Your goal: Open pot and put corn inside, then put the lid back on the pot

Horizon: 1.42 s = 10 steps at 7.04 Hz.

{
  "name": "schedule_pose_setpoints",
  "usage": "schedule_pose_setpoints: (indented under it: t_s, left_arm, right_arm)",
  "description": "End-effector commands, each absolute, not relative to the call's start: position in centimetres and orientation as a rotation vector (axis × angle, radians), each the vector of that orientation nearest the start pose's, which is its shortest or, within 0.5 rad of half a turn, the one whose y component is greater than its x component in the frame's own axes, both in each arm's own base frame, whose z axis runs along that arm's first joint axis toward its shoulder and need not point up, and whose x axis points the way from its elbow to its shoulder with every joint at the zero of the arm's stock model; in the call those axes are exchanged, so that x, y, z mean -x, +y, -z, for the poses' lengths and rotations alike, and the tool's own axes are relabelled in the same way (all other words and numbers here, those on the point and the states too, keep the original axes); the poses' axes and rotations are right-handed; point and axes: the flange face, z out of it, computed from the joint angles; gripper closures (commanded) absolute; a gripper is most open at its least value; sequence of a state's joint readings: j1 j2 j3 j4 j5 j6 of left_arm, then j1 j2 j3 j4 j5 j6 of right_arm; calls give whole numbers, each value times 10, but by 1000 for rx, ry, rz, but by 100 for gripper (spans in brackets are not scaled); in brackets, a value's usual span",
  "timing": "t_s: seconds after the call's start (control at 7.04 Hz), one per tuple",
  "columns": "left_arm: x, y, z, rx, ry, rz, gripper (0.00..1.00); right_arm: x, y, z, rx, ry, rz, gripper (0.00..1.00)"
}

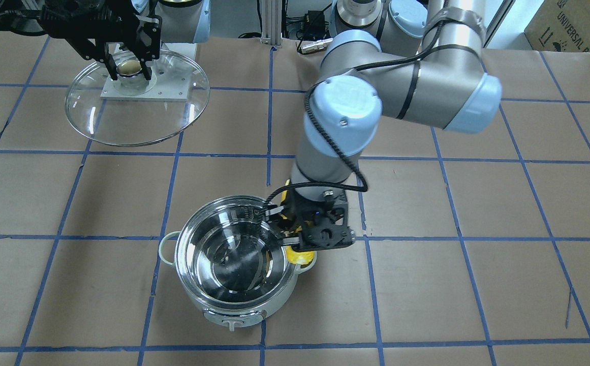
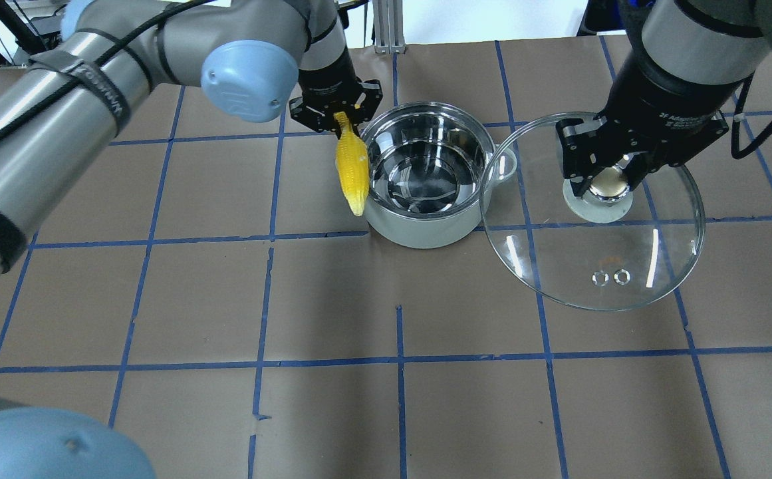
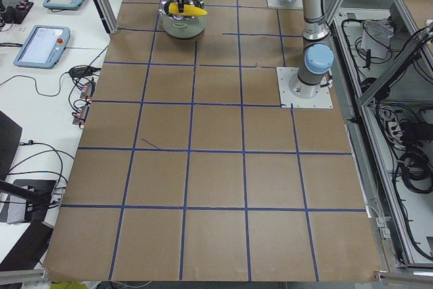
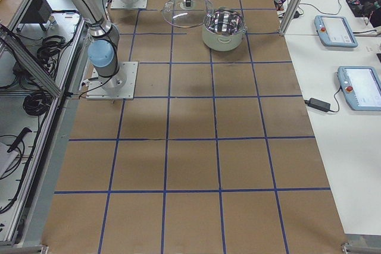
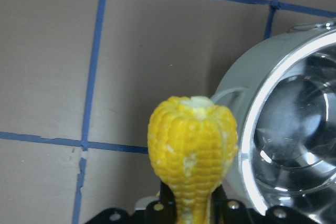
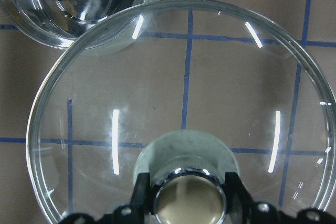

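The pot stands open and empty near the table's middle; it also shows in the front view. My left gripper is shut on one end of the yellow corn and holds it in the air beside the pot's rim, on the pot's left in the overhead view. The corn points away from the wrist camera, with the pot to its right. My right gripper is shut on the knob of the glass lid and holds it above the table, right of the pot. The lid fills the right wrist view.
Brown paper with blue tape lines covers the table. My right arm's base plate lies behind the held lid in the front view. My left arm's base plate is at the table's edge. Teach pendants lie on the side bench.
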State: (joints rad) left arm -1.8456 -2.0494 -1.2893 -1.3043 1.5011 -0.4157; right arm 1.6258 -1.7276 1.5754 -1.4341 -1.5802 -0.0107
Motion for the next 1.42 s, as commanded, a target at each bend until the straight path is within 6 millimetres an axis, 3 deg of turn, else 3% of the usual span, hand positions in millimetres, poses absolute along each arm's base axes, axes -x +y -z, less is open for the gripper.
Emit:
schedule_pose_setpoints:
  t_s: [0.0,0.28,0.43,0.57,0.85,1.14,1.28]
  left_arm:
    - [393,-654,-345,194,3224,88,79]
    - [416,-646,-329,153,3218,54,76]
    - [415,-652,-329,155,3223,77,62]
    - [414,-655,-322,150,3219,67,2]
    - [393,-663,-334,179,3192,91,0]
    - [344,-670,-366,238,3176,98,0]
    - [336,-668,-380,253,3178,112,0]
  right_arm:
    - [-155,-415,-544,104,3150,25,90]
    - [-156,-415,-543,104,3149,22,90]
    - [-156,-415,-542,109,3149,20,90]
    - [-156,-415,-542,106,3149,22,90]
    - [-156,-415,-542,109,3149,22,90]
    - [-156,-414,-544,106,3148,32,90]
    - [-156,-414,-545,106,3148,34,90]
